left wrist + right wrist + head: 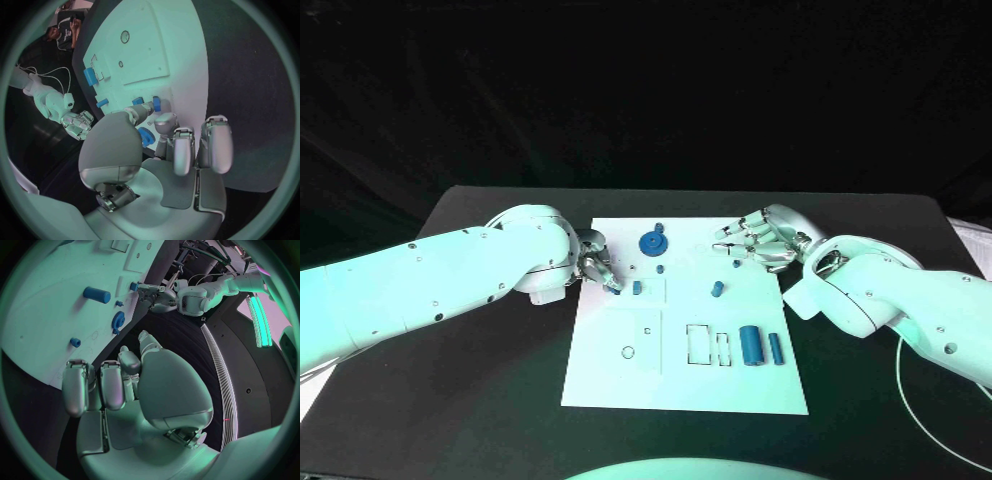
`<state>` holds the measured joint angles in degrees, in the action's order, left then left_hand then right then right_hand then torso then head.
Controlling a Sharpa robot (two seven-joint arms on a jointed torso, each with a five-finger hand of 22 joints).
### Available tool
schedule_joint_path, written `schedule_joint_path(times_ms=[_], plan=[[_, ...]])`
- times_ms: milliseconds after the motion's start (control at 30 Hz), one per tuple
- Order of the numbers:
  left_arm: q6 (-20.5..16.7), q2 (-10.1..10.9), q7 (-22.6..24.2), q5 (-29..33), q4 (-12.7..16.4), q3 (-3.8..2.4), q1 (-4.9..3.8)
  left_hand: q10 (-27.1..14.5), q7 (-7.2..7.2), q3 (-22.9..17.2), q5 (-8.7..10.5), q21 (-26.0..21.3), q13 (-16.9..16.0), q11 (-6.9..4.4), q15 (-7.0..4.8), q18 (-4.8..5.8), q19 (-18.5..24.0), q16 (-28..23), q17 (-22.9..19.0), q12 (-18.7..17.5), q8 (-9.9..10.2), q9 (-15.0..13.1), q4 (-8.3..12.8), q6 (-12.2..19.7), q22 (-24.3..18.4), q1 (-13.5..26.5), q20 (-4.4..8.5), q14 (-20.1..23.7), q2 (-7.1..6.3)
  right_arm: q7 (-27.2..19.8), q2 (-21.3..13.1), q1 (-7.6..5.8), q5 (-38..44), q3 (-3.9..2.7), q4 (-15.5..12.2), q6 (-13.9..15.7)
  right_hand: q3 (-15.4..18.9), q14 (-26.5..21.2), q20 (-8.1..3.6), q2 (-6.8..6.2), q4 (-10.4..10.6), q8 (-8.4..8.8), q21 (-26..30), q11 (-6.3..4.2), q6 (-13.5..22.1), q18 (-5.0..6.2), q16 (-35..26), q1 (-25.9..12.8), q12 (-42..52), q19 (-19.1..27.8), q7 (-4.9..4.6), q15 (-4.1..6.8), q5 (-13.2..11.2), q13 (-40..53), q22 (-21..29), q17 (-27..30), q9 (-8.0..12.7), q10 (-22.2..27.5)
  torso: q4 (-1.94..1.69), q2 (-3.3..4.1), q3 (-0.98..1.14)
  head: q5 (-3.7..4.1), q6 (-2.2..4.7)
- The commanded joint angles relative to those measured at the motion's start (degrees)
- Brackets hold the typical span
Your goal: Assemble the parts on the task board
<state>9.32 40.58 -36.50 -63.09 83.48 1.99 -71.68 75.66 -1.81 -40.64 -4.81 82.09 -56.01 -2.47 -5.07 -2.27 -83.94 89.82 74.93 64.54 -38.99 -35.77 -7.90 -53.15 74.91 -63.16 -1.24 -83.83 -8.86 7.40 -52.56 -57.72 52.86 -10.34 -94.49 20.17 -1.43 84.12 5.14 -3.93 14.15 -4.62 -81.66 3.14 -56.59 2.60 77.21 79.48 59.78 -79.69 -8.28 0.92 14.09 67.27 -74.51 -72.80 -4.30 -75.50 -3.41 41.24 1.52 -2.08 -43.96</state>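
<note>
The task board (687, 385) is white with thin black outlines. The parts (751, 346) are blue. The counter (488, 380) is black.

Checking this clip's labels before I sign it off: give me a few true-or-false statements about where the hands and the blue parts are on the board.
1. The left hand has its fingertips at a small blue part near the left edge of the task board. True.
2. The right hand grips the blue gear. False: the gear sits on the board's far part, apart from that hand, whose fingers are spread and hold nothing.
3. Two blue cylinders lie side by side on the board's near right part. True.
4. The board lies bare of parts. False: several blue parts are on it, among them a small peg near the middle.
</note>
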Motion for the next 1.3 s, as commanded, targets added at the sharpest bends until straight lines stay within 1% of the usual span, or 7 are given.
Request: schedule_joint_path(times_ms=[33,67,267,733,967,1167,1300], plan=[[2.6,-0.6,-0.7,-0.7,-0.2,0.32,0.43,0.4,0.48,0.4,-0.12,0.4,-0.2,-0.04,-0.43,0.14,-2.6,0.2,15.1,0.3,0.4,0.1,0.0,-0.9,8.3,0.8,0.33,-6.2,0.04,-0.3,0.0,0.04,0.5,0.00,-0.1,-0.8,0.2,2.2,0.01,0.62,-0.1,-0.09,0.2,-0.05,-0.2,1.19,-0.4,0.2,-0.2,0.3,0.13,0.23,0.3,0.0,0.1,0.1,0.0,0.4,0.04,0.04,0.03,0.07,-0.06],[2.6,-0.7,-0.8,-0.7,-0.3,0.31,0.43,0.4,0.50,0.4,-0.12,0.4,-0.3,-0.04,-0.44,0.15,-2.7,0.2,15.1,0.3,0.4,0.1,0.0,-1.0,8.3,0.8,0.34,-6.2,0.06,-0.3,0.0,0.04,0.5,0.00,-0.2,-0.8,0.2,2.2,0.01,0.62,-0.1,-0.09,0.2,-0.05,-0.2,1.19,-0.4,0.2,-0.2,0.3,0.13,0.23,0.3,0.0,0.1,0.1,0.0,0.4,0.00,0.04,0.00,0.11,-0.05],[2.7,-1.0,-0.8,-0.9,-0.5,0.31,0.42,0.7,0.57,0.8,-0.09,0.5,-0.6,-0.11,-0.48,0.19,-2.7,0.2,15.1,0.6,0.4,0.1,0.0,-1.2,8.5,1.2,0.38,-6.2,0.03,-0.3,-0.1,0.04,0.5,0.00,-0.2,-0.8,0.2,2.2,0.00,0.63,-0.1,-0.10,0.2,-0.04,-0.2,1.19,-0.4,0.2,-0.2,0.3,0.13,0.23,0.3,-0.1,0.1,0.1,0.0,0.4,0.00,0.08,0.03,0.20,-0.13],[3.0,-1.5,-0.9,-1.2,-0.8,0.30,0.42,1.3,0.83,2.9,-0.04,1.0,-1.6,-0.32,-0.64,0.31,-3.0,0.2,15.1,1.5,0.5,0.5,-0.6,-2.3,8.9,3.4,0.54,-6.2,-0.12,-0.3,-0.2,0.03,0.5,0.00,-0.3,-0.7,0.2,2.1,0.00,0.64,-0.1,-0.10,0.3,-0.04,-0.2,1.21,-0.4,0.2,-0.3,0.3,0.12,0.23,0.3,-0.1,0.1,0.2,0.0,0.4,-0.06,0.02,-0.04,0.35,-0.28],[3.9,-1.6,-1.1,-1.4,-1.5,0.29,0.42,1.8,0.90,9.5,0.23,1.3,-2.3,-0.39,-0.74,0.42,-3.1,0.2,15.1,2.1,0.5,0.8,-3.6,-3.6,9.3,7.8,0.66,-6.2,-0.78,-0.3,-0.2,0.03,0.4,0.00,-0.4,-0.8,0.2,2.1,0.00,0.64,0.0,-0.10,0.3,-0.04,-0.2,1.21,-0.5,0.1,-0.3,0.3,0.12,0.23,0.3,-0.1,0.2,0.2,0.0,0.4,-0.08,-0.02,-0.06,0.35,-0.25],[4.1,-1.5,-1.1,-1.8,-1.7,0.25,0.42,2.0,1.03,15.9,0.16,1.3,-2.8,-0.46,-0.85,0.44,-3.2,0.2,15.1,2.4,0.9,1.2,-5.1,-4.0,9.4,8.4,0.76,-6.2,-0.25,-0.3,-0.3,0.03,0.4,0.00,-0.4,-0.8,0.3,2.1,0.00,0.64,0.0,-0.10,0.3,-0.04,-0.2,1.21,-0.5,0.1,-0.3,0.3,0.12,0.23,0.3,-0.1,0.2,0.2,0.0,0.4,-0.06,0.01,-0.10,0.43,-0.23],[3.6,-1.4,-1.1,-2.0,-1.4,0.22,0.42,2.2,1.10,18.5,0.16,1.3,-3.1,-0.53,-0.88,0.46,-3.2,0.2,15.1,2.6,1.0,1.4,-5.6,-4.3,9.5,7.9,0.81,-6.2,0.28,-0.4,-0.3,0.03,0.4,0.00,-0.4,-0.6,0.3,2.1,0.00,0.64,0.0,-0.10,0.3,-0.04,-0.2,1.21,-0.5,0.1,-0.3,0.3,0.12,0.23,0.3,-0.1,0.2,0.2,0.0,0.4,-0.06,-0.01,-0.10,0.44,-0.25]])
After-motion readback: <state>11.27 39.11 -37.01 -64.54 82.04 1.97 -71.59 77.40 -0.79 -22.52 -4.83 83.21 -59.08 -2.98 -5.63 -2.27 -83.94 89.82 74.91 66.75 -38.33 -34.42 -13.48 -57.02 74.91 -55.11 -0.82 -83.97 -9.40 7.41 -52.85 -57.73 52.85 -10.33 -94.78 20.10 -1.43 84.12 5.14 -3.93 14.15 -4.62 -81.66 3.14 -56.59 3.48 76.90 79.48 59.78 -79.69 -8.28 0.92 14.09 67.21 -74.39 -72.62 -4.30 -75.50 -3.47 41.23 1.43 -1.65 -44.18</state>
